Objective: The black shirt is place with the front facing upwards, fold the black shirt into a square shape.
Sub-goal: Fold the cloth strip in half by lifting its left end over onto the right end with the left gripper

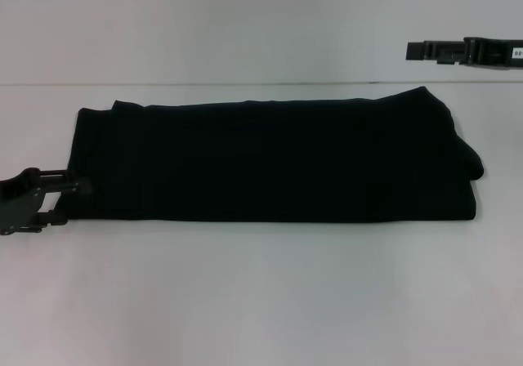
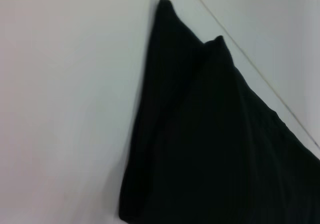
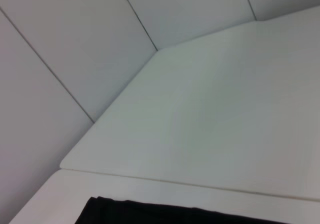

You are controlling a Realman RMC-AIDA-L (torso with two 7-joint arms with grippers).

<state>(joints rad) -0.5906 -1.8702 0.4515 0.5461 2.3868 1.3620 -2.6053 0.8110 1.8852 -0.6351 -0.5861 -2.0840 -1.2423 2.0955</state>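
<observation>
The black shirt [image 1: 274,158] lies on the white counter [image 1: 261,301], folded into a long band running left to right, with layered edges showing at its left end and a rounded bulge at its right end. The left gripper [image 1: 72,200] sits low at the shirt's near left corner, its fingers [image 1: 64,185] apart and reaching to the fabric edge; whether they pinch it cannot be told. The right gripper [image 1: 415,51] hangs high at the far right, well apart from the shirt; its finger state cannot be told.
</observation>
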